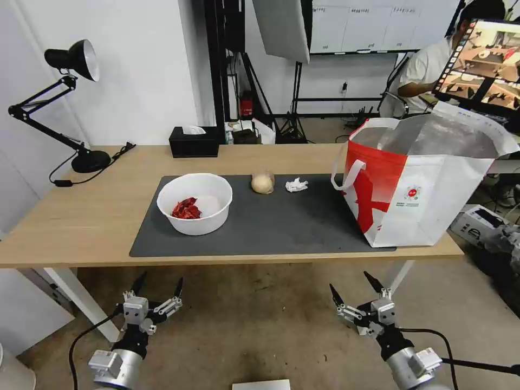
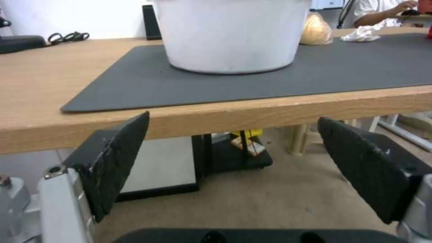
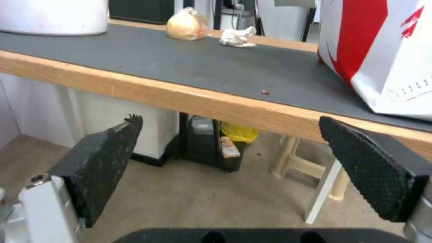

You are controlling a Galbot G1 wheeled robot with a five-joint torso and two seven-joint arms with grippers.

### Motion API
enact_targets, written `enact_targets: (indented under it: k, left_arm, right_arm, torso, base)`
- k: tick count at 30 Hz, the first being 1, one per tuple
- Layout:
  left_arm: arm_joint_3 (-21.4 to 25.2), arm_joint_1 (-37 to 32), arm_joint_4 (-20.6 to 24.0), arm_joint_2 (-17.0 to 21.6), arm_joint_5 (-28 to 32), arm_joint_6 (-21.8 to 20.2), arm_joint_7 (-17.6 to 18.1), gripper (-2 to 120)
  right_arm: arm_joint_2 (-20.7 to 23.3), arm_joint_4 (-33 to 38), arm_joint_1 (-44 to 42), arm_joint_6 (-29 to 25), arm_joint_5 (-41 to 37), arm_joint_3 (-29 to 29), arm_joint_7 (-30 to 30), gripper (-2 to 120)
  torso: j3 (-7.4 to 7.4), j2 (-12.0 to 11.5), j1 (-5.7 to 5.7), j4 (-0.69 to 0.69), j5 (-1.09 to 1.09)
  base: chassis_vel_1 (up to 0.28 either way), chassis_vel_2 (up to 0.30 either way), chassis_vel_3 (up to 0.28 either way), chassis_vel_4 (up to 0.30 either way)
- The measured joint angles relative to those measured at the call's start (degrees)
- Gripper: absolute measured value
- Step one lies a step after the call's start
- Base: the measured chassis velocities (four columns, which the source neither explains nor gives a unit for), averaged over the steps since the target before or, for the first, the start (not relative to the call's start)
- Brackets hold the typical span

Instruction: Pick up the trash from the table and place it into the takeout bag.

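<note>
- Nearest to you, both arms hang low in front of the table edge, about level with the tabletop. The left gripper (image 1: 159, 287) has its fingers spread wide and holds nothing; the right gripper (image 1: 355, 286) is the same, wide and empty.
- The table (image 1: 81, 216) edge is just above the fingertips in both wrist views, so I think you must lift an arm clear of the edge first, before you reach forward.
- Next comes the dark mat (image 1: 281, 227). On its left part stands the white bowl (image 1: 195, 203) with red scraps inside. It is the nearest piece of trash and sits in front of the left gripper, so the left arm seems the natural choice. Take it by the rim and keep it level, otherwise the scraps may fall out.
- Farther, near the back edge of the mat, are the small bun in a clear plastic bag and, just beside it, the crumpled tissue (image 1: 296, 185).
- The takeout bag (image 1: 428, 189) stands open on the right end of the mat.
- The black tissue box (image 1: 193, 141) at the back is not trash; leave it.
</note>
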State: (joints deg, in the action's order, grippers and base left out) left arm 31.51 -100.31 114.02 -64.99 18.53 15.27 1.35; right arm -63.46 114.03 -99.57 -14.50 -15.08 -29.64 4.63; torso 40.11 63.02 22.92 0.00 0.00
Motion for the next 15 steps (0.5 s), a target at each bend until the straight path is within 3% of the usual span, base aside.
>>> enact_targets:
  k: [8, 15]
  left_arm:
    - [-0.17, 1.08, -0.26, 0.19, 0.13, 0.01, -0.07, 100]
    - [-0.80, 2.80, 0.35, 0.52, 0.26, -1.49, 0.24, 100]
  right_arm:
    - [6.44, 2.97, 5.09, 3.32, -6.43, 3.60, 1.32, 100]
    - [18.13, 3.79, 20.08, 7.95, -16.76, 12.50, 2.06, 100]
  torso:
    - [0.00, 0.00, 0.00, 0.00, 0.00]
    - [0.01, 0.00, 0.00, 0.02, 0.00]
  base:
    - [0.000, 0.000, 0.000, 0.000]
    - [0.000, 0.000, 0.000, 0.000]
